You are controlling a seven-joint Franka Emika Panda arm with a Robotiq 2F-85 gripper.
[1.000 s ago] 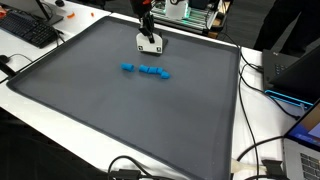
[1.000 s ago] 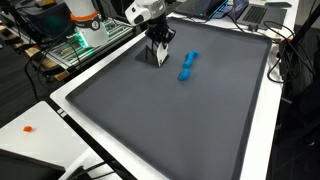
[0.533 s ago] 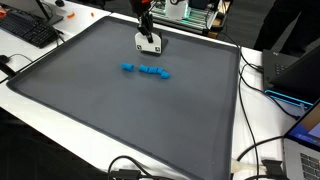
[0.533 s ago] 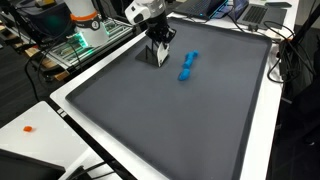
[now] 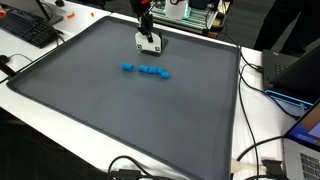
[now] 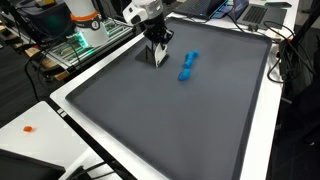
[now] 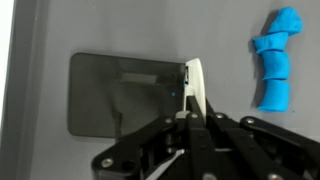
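My gripper (image 5: 149, 36) (image 6: 158, 50) stands low over the far part of the dark grey mat (image 5: 120, 110) (image 6: 190, 120). In the wrist view the gripper (image 7: 193, 112) is shut on a thin white flat piece (image 7: 196, 85), seen edge-on; the same white flat piece (image 5: 150, 43) (image 6: 160, 58) hangs below the fingers, at or just above the mat. A darker rectangular patch (image 7: 120, 95) lies on the mat beside it. A short row of blue blocks (image 5: 146, 70) (image 6: 188, 65) (image 7: 275, 60) lies a little apart from the gripper, untouched.
A white table rim (image 6: 70, 110) frames the mat. A keyboard (image 5: 30, 30) and a laptop (image 5: 300, 75) sit on opposite sides, cables (image 5: 255, 160) trail at the near corner, and lit electronics (image 6: 85, 40) stand behind the arm. A small orange item (image 6: 28, 128) lies on a separate white table.
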